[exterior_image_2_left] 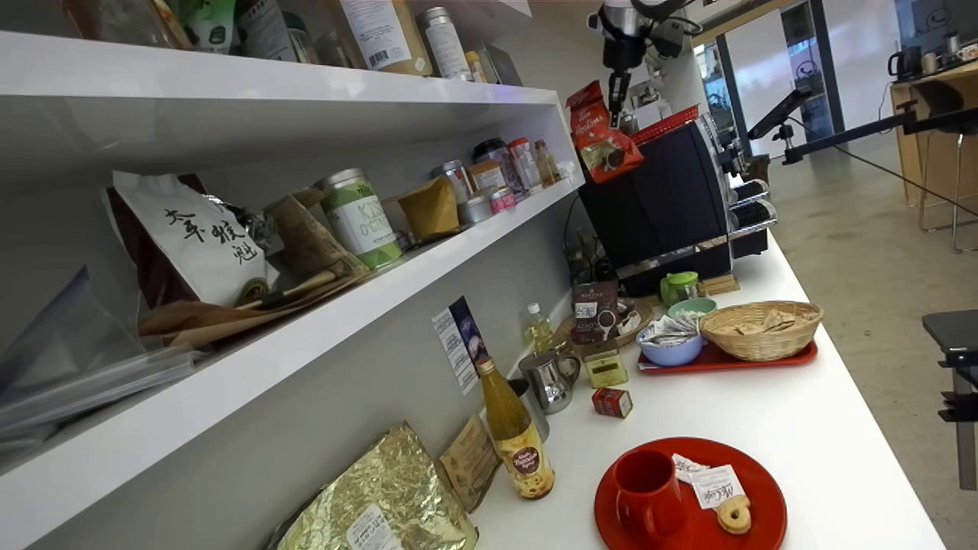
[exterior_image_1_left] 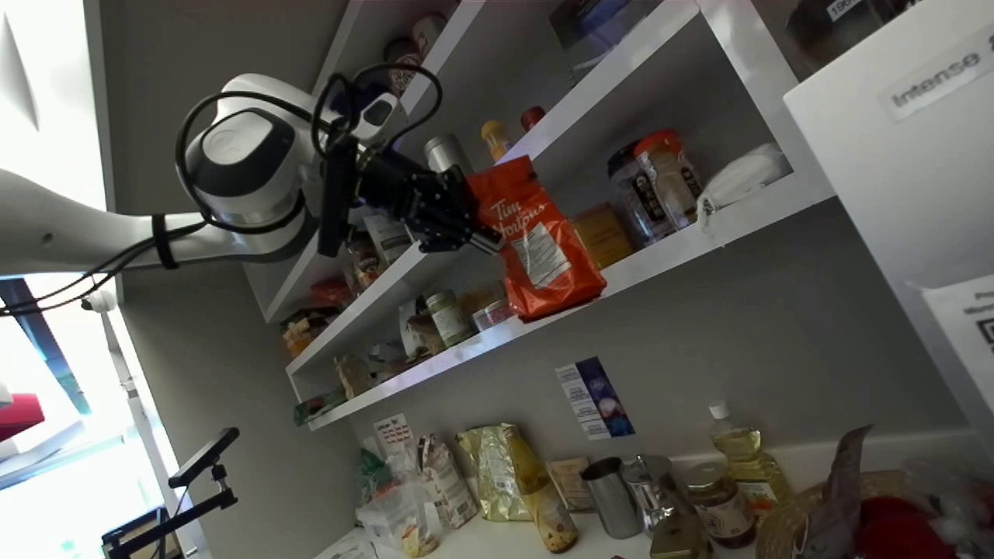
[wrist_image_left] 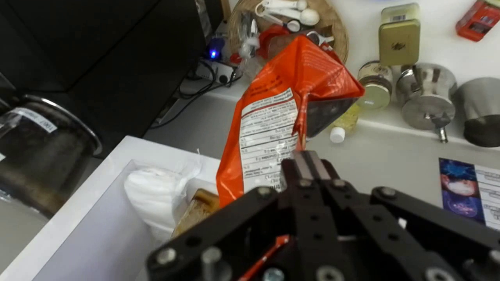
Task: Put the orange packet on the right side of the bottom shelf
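A white counter [exterior_image_2_left: 817, 428] runs along a grey wall [exterior_image_2_left: 328, 412] beneath thick white shelves [exterior_image_2_left: 267, 81]; past it, in an exterior view, lie a pale floor [exterior_image_2_left: 848, 229] and a bar stool [exterior_image_2_left: 947, 111]. On the bottom shelf [exterior_image_2_left: 344, 319] stand a red-lidded jar [exterior_image_1_left: 669, 182] and a green-and-white tin [exterior_image_2_left: 363, 218]. The orange packet [exterior_image_1_left: 536, 241] is off the board, in front of its edge toward the right end; whether it touches that edge I cannot tell. The gripper [wrist_image_left: 310, 164] has its fingers close together, pinching the packet by its seam.

A red tray [exterior_image_2_left: 718, 367] carries a wicker basket [exterior_image_2_left: 764, 347] of beige pieces [exterior_image_2_left: 768, 319], too blurred to name, and a blue bowl [exterior_image_2_left: 672, 354] filled with sachets [exterior_image_2_left: 672, 330]. A red plate [exterior_image_2_left: 703, 528] holds a red mug [exterior_image_2_left: 648, 500], paper packets [exterior_image_2_left: 716, 487] and a ring-shaped cookie [exterior_image_2_left: 735, 525]. In the wrist view, white measuring spoons [wrist_image_left: 308, 17] lie in a round basket [wrist_image_left: 338, 23].

White script on the orange packet reads "Tim Hortons", partly covered in an exterior view; its pale panel [wrist_image_left: 269, 128] says "Ingredients". A white bag [exterior_image_2_left: 202, 252] on the shelf bears dark Chinese characters, and a cropped label strip [exterior_image_1_left: 936, 78] begins "Intense".
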{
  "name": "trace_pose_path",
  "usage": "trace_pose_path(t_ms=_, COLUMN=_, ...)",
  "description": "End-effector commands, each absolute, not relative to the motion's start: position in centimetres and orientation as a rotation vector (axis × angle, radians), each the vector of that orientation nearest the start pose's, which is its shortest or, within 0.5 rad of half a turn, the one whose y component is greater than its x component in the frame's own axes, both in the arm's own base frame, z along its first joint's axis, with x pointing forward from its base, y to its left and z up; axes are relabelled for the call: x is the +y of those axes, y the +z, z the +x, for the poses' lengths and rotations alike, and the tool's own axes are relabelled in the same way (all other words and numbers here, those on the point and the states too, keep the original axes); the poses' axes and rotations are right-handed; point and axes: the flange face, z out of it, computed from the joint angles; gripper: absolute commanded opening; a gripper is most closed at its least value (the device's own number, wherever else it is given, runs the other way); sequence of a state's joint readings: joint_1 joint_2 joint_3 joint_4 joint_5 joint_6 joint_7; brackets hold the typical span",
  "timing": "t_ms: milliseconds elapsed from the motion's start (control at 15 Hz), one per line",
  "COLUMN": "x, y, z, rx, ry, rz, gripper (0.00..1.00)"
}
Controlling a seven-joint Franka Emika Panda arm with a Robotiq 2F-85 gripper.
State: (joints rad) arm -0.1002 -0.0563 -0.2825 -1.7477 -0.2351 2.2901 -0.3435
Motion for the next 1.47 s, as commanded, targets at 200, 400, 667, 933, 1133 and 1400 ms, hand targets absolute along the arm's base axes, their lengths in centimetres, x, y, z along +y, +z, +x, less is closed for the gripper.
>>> trace_pose_path(t_ms=200, x=-22.8, y=66.1, z=61.1, rx=-0.079, ry=-1.031, rz=-3.429, gripper=0.00)
trace_pose_path(t_ms=400, x=-21.8, y=66.3, z=63.2, rx=-0.091, ry=-1.061, rz=-3.424, gripper=0.00)
trace_pose_path(t_ms=667, x=-21.0, y=66.9, z=65.0, rx=-0.102, ry=-1.102, rz=-3.420, gripper=0.00)
trace_pose_path(t_ms=933, x=-20.9, y=67.6, z=65.8, rx=-0.106, ry=-1.136, rz=-3.423, gripper=0.00)
trace_pose_path(t_ms=1133, x=-20.8, y=68.0, z=66.1, rx=-0.105, ry=-1.151, rz=-3.426, gripper=0.00)
trace_pose_path(t_ms=1400, x=-20.4, y=68.5, z=66.2, rx=-0.107, ry=-1.180, rz=-3.427, gripper=0.00)
